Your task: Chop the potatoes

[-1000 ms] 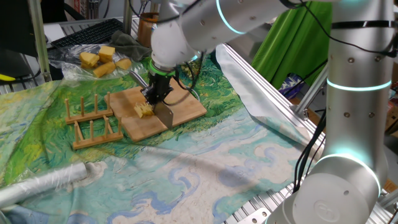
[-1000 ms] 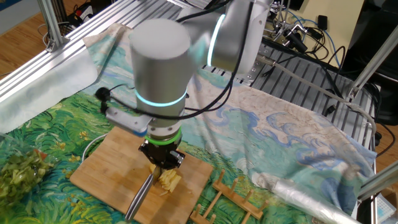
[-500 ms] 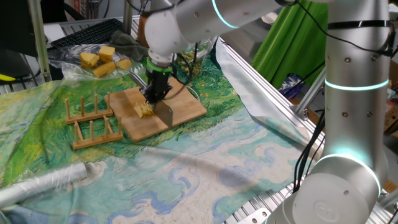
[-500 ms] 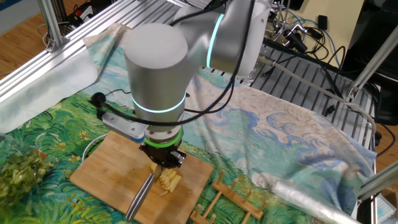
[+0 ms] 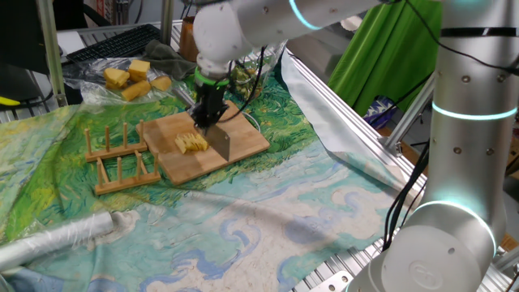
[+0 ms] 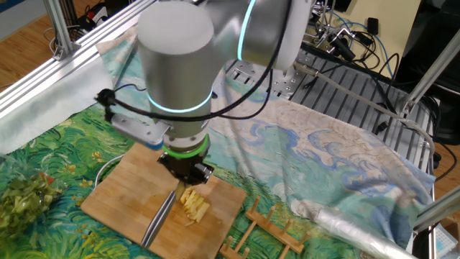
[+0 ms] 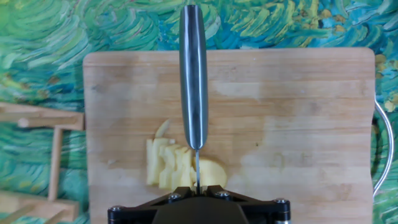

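Observation:
The potatoes [image 5: 192,143] lie as a cluster of thin pale-yellow slices on the wooden board [image 5: 247,139]. My gripper [image 5: 209,113] is shut on a knife [image 5: 220,144], whose blade hangs just right of the slices. In the hand view the knife [image 7: 193,74] points away from my gripper [image 7: 196,190]. There the potatoes [image 7: 174,167] lie under and left of the blade, with one rounder piece on its right, on the board [image 7: 298,124]. From the other side the knife [image 6: 159,219] is just left of the potatoes [image 6: 192,205].
One wooden rack stands left of the board. Larger yellow chunks [image 5: 134,77] sit on plastic at the back. A foil roll [image 5: 57,239] lies at the front left. Green peelings [image 6: 21,198] lie beside the board. A metal frame rail [image 5: 349,122] runs along the right.
The gripper and knife have risen, so the potato cluster shows more fully. The slices stay in place.

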`<state>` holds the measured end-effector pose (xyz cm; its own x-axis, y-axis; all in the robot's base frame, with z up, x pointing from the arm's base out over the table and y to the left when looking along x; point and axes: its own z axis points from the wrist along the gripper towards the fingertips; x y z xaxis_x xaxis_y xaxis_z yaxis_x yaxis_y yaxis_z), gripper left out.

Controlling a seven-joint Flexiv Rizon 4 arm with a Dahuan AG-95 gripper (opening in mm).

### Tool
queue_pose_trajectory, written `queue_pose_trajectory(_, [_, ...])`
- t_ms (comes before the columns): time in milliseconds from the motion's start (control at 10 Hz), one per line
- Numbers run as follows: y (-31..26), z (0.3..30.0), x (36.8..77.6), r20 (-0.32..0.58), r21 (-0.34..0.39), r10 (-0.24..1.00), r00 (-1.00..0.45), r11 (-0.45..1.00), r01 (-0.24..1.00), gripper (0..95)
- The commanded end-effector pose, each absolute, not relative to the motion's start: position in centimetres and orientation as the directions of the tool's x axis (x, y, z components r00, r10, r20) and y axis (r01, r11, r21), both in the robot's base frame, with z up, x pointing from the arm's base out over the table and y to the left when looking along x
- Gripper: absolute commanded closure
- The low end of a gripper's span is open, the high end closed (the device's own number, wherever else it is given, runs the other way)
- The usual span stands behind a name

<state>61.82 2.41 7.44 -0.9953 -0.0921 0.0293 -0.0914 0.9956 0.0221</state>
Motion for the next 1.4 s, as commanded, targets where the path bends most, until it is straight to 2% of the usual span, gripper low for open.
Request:
queue_pose_trajectory(100, [2.3,7.7,61.7,0.021,0.022,-0.100,-0.995,0.995,-0.100,95.0])
queue_pose_trajectory(1100, [2.3,7.5,61.7,0.021,0.004,-0.122,-0.992,0.992,-0.122,95.0])
queue_pose_trajectory(1200, [2.3,7.3,61.8,0.021,0.004,-0.123,-0.992,0.992,-0.123,95.0])
queue_pose_trajectory(1400, [2.5,4.5,62.1,0.004,0.010,-0.127,-0.992,0.992,-0.127,95.0])
